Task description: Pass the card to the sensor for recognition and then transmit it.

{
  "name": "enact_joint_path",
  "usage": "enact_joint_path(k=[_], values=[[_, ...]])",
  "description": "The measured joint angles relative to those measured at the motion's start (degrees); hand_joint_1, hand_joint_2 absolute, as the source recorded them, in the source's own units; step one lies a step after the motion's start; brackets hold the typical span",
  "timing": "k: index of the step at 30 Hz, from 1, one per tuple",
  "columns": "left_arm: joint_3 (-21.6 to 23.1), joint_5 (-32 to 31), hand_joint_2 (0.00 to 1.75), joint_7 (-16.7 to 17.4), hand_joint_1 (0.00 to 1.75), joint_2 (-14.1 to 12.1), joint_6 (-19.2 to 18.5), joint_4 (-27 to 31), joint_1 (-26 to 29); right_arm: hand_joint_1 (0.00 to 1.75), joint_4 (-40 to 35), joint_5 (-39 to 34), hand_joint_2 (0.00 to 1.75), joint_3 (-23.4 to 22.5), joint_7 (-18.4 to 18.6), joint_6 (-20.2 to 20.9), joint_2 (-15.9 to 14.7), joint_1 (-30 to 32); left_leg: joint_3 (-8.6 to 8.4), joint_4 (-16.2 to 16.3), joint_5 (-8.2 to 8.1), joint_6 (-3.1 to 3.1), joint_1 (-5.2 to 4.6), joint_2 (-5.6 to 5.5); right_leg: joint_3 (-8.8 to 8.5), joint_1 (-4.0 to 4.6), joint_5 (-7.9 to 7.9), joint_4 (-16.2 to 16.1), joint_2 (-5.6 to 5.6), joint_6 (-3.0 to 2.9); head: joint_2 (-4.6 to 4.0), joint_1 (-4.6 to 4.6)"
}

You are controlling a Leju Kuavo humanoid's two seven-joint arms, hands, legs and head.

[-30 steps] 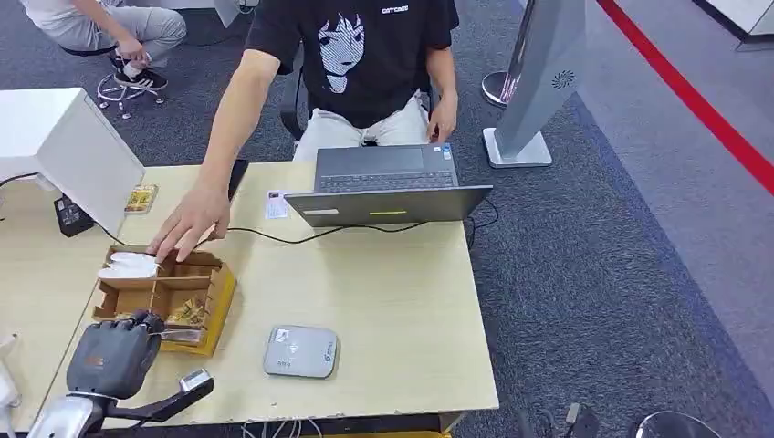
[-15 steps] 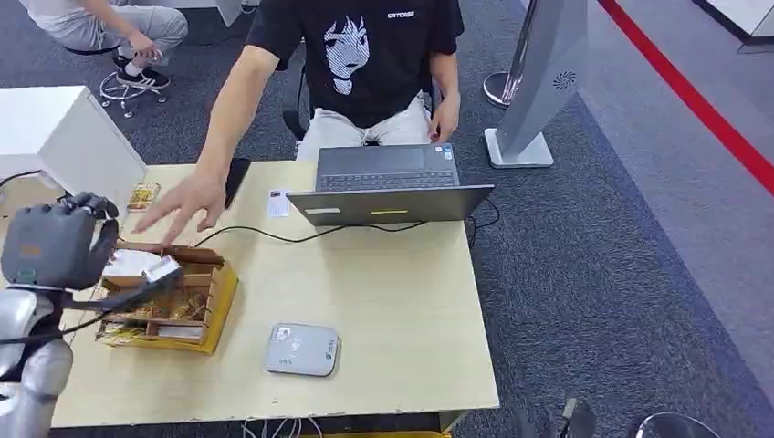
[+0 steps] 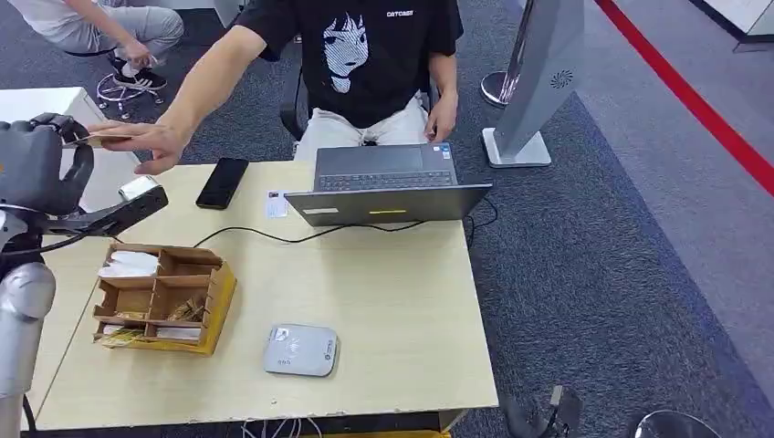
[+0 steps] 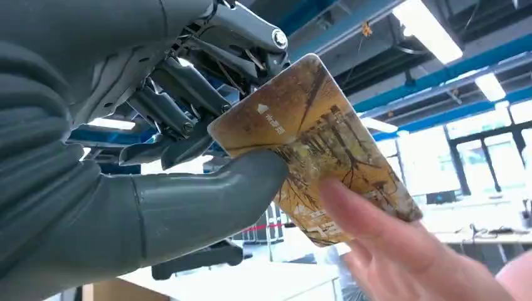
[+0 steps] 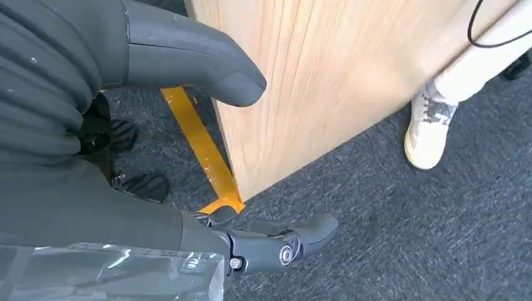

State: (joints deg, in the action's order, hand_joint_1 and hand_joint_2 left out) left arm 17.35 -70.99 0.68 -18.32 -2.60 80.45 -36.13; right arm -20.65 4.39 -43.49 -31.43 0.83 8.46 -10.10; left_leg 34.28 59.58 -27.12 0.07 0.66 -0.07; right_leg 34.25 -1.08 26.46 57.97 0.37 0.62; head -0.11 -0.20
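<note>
My left hand (image 3: pixel 38 162) is raised at the far left, above the table's back corner. It pinches a brown patterned card (image 3: pixel 99 140) between its thumb and fingers. In the left wrist view the card (image 4: pixel 313 141) sticks out past the thumb (image 4: pixel 207 194), and a person's fingers (image 4: pixel 389 241) touch its free end. The person's hand (image 3: pixel 151 141) reaches over from behind the table. The grey card sensor (image 3: pixel 301 350) lies flat near the table's front edge. My right hand (image 5: pixel 94 188) hangs beside the table's wooden side with its fingers apart and nothing in it.
A cardboard box (image 3: pixel 217 292) with compartments holding cards stands at the table's left. A laptop (image 3: pixel 388 192), a black phone (image 3: pixel 224 182) and a cable lie at the back. A white box (image 3: pixel 100 169) sits far left. A second person sits at the back left.
My left hand rose from the cardboard box to the far left with the card. The person's hand left the box and reached up to the card.
</note>
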Motion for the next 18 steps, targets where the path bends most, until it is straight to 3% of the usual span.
enact_joint_path(k=[4,5,8,9,15,18], values=[[0.02,0.96,1.75,0.26,1.75,-0.02,0.26,-2.53,-0.09,0.0,0.11,0.0,1.75,0.46,0.0,0.0,0.07,-0.05,0.01,0.0,0.0,0.0,0.0,0.15,0.03,0.0,-0.02,0.01,0.18,-0.01,0.0,0.0],[0.02,1.24,1.75,0.31,0.54,-0.06,0.33,-3.03,-0.08,0.0,0.11,0.0,1.75,0.57,0.0,0.0,0.07,-0.04,0.01,0.0,0.0,0.0,0.0,0.17,0.04,0.0,-0.02,0.02,0.22,-0.01,0.0,0.0],[0.02,2.36,1.75,0.29,0.54,-0.33,0.87,-4.24,0.17,0.0,0.13,-0.04,1.75,0.72,0.04,0.0,0.07,-0.03,0.03,0.0,-0.02,0.0,0.0,0.19,0.05,0.0,-0.01,0.02,0.25,-0.01,0.0,0.0],[0.02,2.64,1.75,0.26,0.0,-0.46,1.59,-4.35,0.54,0.0,0.11,-0.09,1.75,0.76,0.07,0.0,0.07,-0.02,0.03,0.0,-0.02,0.0,0.0,0.17,0.05,0.0,0.0,0.01,0.24,-0.01,0.0,0.0],[0.0,2.53,1.75,0.17,0.0,-0.72,4.55,-4.43,2.95,0.0,0.11,-0.13,1.75,0.85,0.11,-0.24,0.07,0.02,0.08,-0.02,-0.05,-0.01,0.0,0.1,0.03,0.0,0.05,0.0,0.14,0.04,0.0,0.02],[-0.57,1.57,1.75,0.13,0.0,-0.79,10.48,-1.85,6.91,0.0,0.11,-0.57,1.75,0.83,0.13,-0.55,0.07,0.34,0.05,-0.02,-0.06,-0.02,-0.02,0.16,0.03,-0.02,0.04,0.0,0.21,0.04,0.0,-0.02]])
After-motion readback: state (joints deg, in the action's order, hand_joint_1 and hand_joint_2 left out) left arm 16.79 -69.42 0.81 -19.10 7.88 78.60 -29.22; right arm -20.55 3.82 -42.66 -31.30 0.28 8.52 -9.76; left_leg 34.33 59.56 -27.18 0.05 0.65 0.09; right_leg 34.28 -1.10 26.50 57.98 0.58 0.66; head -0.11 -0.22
